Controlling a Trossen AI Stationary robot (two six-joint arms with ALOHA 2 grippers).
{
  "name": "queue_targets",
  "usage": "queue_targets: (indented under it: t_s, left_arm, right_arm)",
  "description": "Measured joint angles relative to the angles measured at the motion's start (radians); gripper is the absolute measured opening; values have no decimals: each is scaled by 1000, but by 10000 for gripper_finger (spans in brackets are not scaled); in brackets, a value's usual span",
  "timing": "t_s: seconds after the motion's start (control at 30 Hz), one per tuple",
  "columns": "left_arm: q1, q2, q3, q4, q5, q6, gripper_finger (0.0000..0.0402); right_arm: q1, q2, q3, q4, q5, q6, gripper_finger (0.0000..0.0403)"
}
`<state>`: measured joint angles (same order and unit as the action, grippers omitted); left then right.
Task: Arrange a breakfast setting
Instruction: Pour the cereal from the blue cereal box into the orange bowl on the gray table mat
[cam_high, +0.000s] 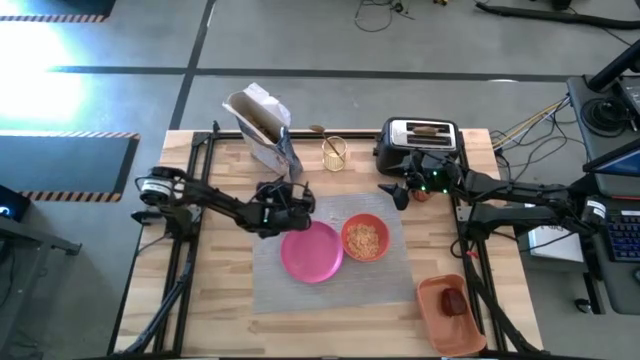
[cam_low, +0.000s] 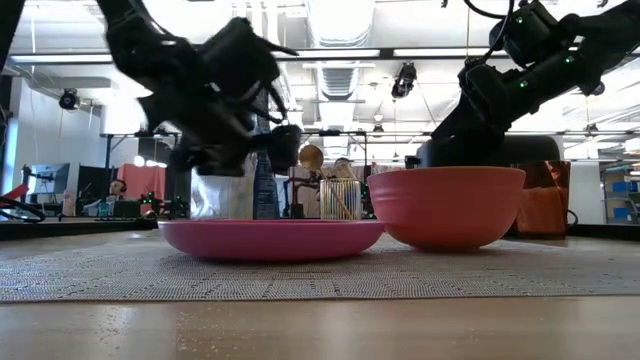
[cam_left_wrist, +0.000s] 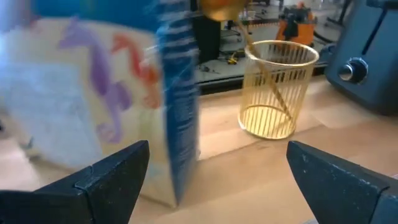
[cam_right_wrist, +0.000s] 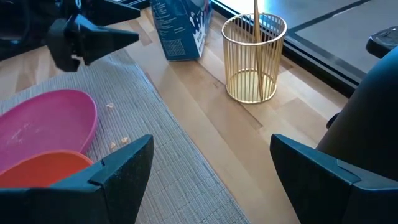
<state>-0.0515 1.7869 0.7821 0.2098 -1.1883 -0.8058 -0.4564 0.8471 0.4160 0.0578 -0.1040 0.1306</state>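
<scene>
A: Near the table's far edge, a thin wooden utensil (cam_right_wrist: 255, 37) stands in a gold wire holder (cam_high: 334, 153), between the cereal box (cam_high: 262, 128) and the toaster (cam_high: 420, 141).

B: And the grippers?

A: The left gripper (cam_left_wrist: 217, 180) hangs wide open and empty by the box, at the pink plate (cam_high: 311, 251)'s far side. The right gripper (cam_right_wrist: 211, 168) is open and empty too, near the toaster.

B: How would the utensil handle?

A: Probably light and stiff; pinch the shaft above the holder's rim and lift straight.

Overhead, table-level and two close wrist views, both wrists sharing the gold wire holder (cam_left_wrist: 275, 90) (cam_right_wrist: 255, 57).
</scene>
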Motion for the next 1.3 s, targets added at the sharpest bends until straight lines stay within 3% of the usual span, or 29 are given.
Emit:
queue_targets:
  t_s: [0.1, 0.3, 0.47, 0.93, 1.3]
  left_arm:
    - [26, 35, 60, 1, -13, 58, 364]
    - [85, 123, 168, -6, -84, 21, 364]
    - [117, 172, 243, -123, -132, -27, 364]
    - [141, 180, 285, -812, -105, -734, 364]
    - [97, 178, 285, -1164, 42, -1060, 364]
  right_arm:
    - [0, 0, 0, 0, 0, 0, 311]
    - [0, 0, 0, 0, 0, 0, 311]
    - [0, 0, 0, 0, 0, 0, 311]
    - [0, 0, 0, 0, 0, 0, 311]
    - [0, 0, 0, 0, 0, 0, 311]
